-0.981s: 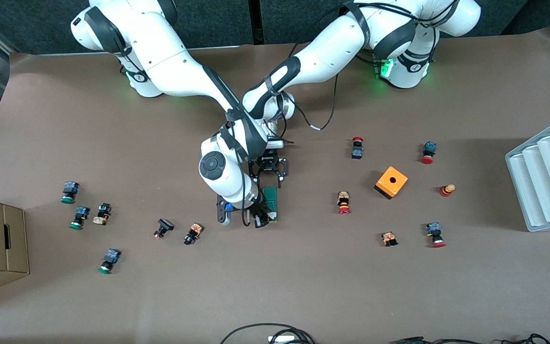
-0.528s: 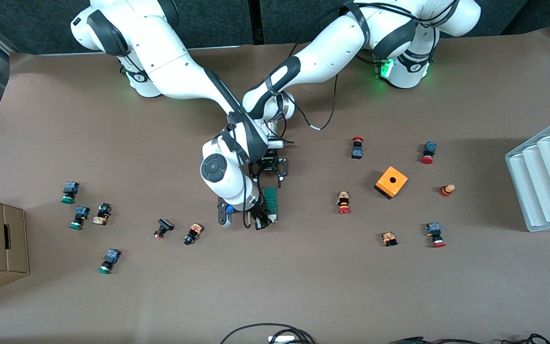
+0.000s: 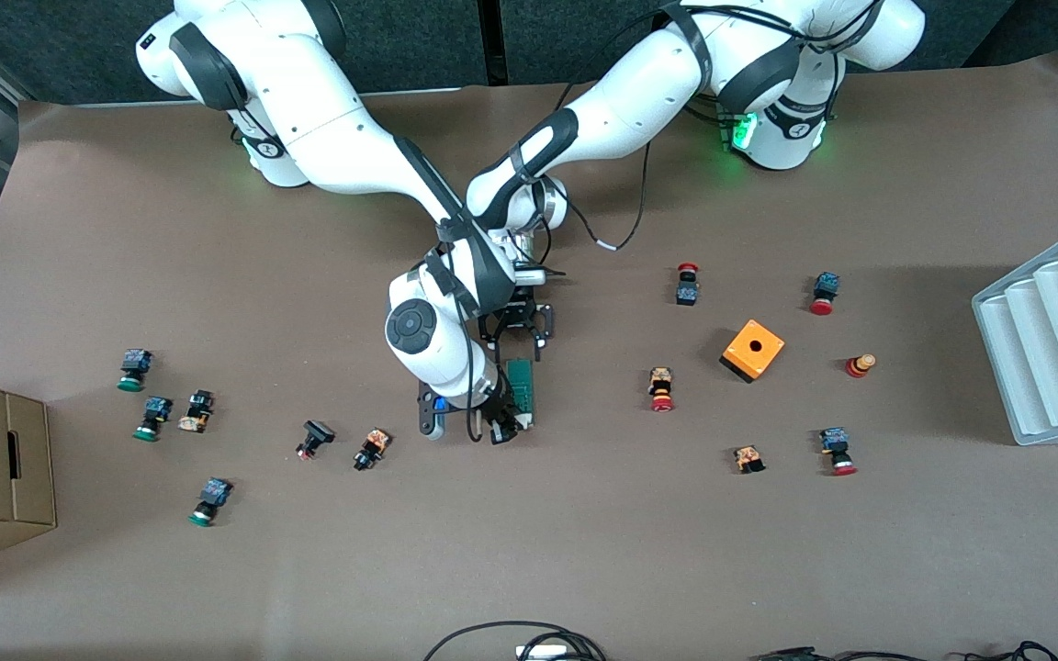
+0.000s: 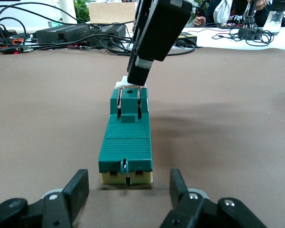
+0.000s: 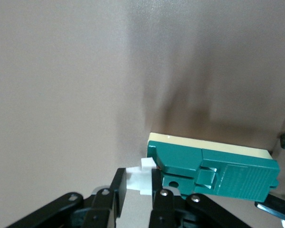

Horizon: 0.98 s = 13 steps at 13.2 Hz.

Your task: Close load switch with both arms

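The load switch [image 3: 521,391], a dark-green block w/ cream base, lies flat near the middle of the table [image 3: 584,551], between the two grippers, long axis running toward the front camera. Left gripper [image 3: 518,323] sits at the end of the switch farther from the camera; in the left wrist view its fingers [image 4: 78,187] stand apart on either side of that end, w/ gaps showing btw. pads and block, so spread, not pinching. Right gripper [image 3: 503,424] is at the nearer end, fingers [image 5: 118,190] pressed in on the white lever tab [image 5: 138,179] that sticks out of the switch there. Orange box [image 3: 753,350] w/ a hole sits toward the left arm's end of the table, well apart; small red- and green-capped push buttons are scattered on both sides.
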{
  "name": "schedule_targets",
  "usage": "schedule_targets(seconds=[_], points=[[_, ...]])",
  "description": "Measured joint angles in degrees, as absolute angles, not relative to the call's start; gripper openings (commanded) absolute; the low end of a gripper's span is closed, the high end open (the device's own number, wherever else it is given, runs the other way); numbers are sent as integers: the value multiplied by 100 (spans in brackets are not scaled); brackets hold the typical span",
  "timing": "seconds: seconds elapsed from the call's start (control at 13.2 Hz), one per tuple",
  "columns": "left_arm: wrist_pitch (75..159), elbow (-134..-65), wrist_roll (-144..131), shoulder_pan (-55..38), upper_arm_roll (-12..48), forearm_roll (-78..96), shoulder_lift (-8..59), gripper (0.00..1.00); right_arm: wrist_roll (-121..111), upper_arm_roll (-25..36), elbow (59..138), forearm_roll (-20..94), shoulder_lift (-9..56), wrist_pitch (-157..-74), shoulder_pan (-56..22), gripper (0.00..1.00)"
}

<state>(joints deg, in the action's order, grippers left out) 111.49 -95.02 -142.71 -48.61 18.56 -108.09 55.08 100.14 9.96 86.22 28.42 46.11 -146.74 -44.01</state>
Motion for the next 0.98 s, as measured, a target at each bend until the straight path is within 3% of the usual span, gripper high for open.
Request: schedule_targets(seconds=[0.08, 0.38, 0.53, 0.75, 0.83, 0.91, 0.98], points=[[11149, -9502, -14271, -4861, 1856, -10809, 5508, 77, 10014, 996, 8620, 2842, 4611, -14673, -4400, 38], [11149, -9502, -14272, -4861, 1856, -10809, 5508, 77, 10016, 1001, 8414, 2842, 4601, -14284, -4291, 91], [11149, -9502, -14272, -4861, 1856, -10809, 5508, 78, 9985, 1020, 8176, 2842, 4496, -13819, -4139, 98], [11149, -9503, -14272, -4861, 1855, -10809, 5508, 78, 9370, 1038, 8048, 2749, 4025, -12989, -3846, 100], [11149, -9503, -14272, -4861, 1855, -10809, 5508, 85, 9073, 1040, 8046, 2593, 3825, -12711, -3754, 100], [11149, -9503, -14272, -4861, 1855, -10809, 5508, 100, 8784, 1039, 8049, 2385, 3625, -12435, -3675, 100], [11149, -9503, -14271, -4860, 1849, -10809, 5509, 100, 8466, 1042, 8052, 2184, 3436, -12123, -3594, 100]])
